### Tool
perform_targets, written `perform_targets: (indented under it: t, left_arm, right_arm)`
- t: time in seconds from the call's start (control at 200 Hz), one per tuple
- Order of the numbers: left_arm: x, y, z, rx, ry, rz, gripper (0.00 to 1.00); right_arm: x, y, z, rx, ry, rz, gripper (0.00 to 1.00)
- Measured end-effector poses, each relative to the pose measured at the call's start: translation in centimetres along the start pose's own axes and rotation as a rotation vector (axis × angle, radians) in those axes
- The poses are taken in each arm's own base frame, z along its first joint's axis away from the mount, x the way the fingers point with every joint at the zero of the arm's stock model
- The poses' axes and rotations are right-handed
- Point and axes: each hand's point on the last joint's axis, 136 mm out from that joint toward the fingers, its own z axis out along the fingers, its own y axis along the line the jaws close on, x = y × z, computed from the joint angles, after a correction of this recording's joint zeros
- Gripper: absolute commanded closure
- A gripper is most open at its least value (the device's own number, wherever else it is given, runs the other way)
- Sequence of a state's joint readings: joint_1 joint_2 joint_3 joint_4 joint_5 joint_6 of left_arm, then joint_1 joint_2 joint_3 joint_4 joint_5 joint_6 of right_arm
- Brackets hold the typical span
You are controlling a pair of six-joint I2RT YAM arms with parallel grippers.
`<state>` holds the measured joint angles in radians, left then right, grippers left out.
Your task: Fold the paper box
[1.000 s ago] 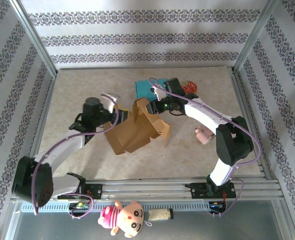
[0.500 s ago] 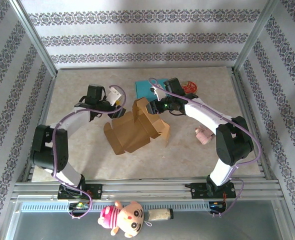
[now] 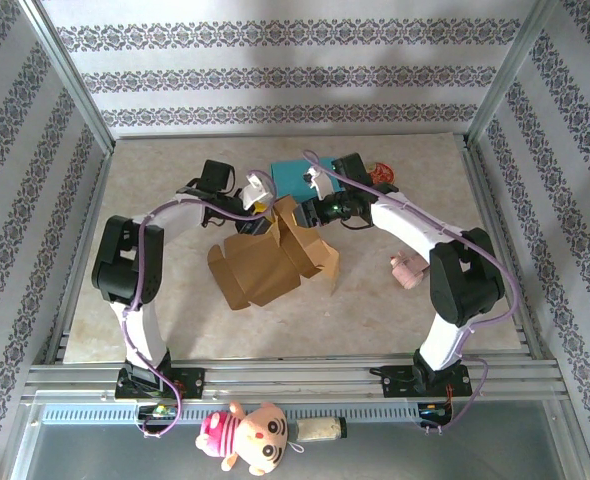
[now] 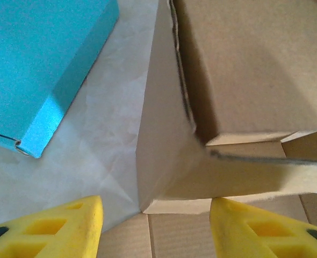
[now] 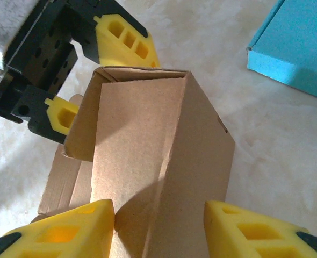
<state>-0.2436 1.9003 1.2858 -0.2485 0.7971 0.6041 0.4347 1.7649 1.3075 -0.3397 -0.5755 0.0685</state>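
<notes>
Here is the cardboard box (image 3: pixel 265 270), plain brown and half built, sitting in the middle of the desk (image 3: pixel 165 180) between the two arms. Its low body lies angled across the marbled top, open side up, with loose flaps spread along the near edge. At the far end one tall section stands upright, creased into a narrow three-sided channel. Its edges look raw and a little ragged where the sheet was cut.

The left hand (image 4: pixel 156 226) comes in at the far-left corner of that upright part. Its yellow fingers (image 4: pixel 67 226) are spread apart, the bottom corner of the flap lies in the gap between them, and bare desk shows beside the left finger, so nothing is gripped.

From the other side the right hand (image 5: pixel 158 226) is about half open, one yellow finger on each side of the standing section. I cannot tell whether the pads are pressing the cardboard or only flanking it.

A blue box (image 4: pixel 40 64) lies flat just beyond, near the brown one but apart from it.
</notes>
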Motion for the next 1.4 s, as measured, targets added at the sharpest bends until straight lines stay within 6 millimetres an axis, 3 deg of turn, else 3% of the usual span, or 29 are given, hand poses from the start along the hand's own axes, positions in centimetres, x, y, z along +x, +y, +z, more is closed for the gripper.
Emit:
perform_targets:
  t: [0.54, 0.769, 0.964, 1.404]
  left_arm:
    - [-1.2, -0.8, 1.6, 0.112, 0.011, 0.011, 0.51]
    - [-1.7, -1.2, 2.0, 0.157, -0.033, -0.019, 0.52]
    - [-1.8, -1.3, 2.0, 0.160, -0.036, -0.019, 0.52]
    - [-2.1, -0.9, 2.4, 0.168, -0.052, -0.073, 0.56]
  right_arm:
    - [0.5, 1.0, 0.2, -0.191, 0.030, 0.146, 0.48]
    - [0.3, 0.2, -0.2, -0.224, 0.010, 0.219, 0.46]
    - [0.3, 0.0, -0.2, -0.243, -0.004, 0.248, 0.35]
    - [-0.4, 0.0, -0.5, -0.275, -0.025, 0.282, 0.36]
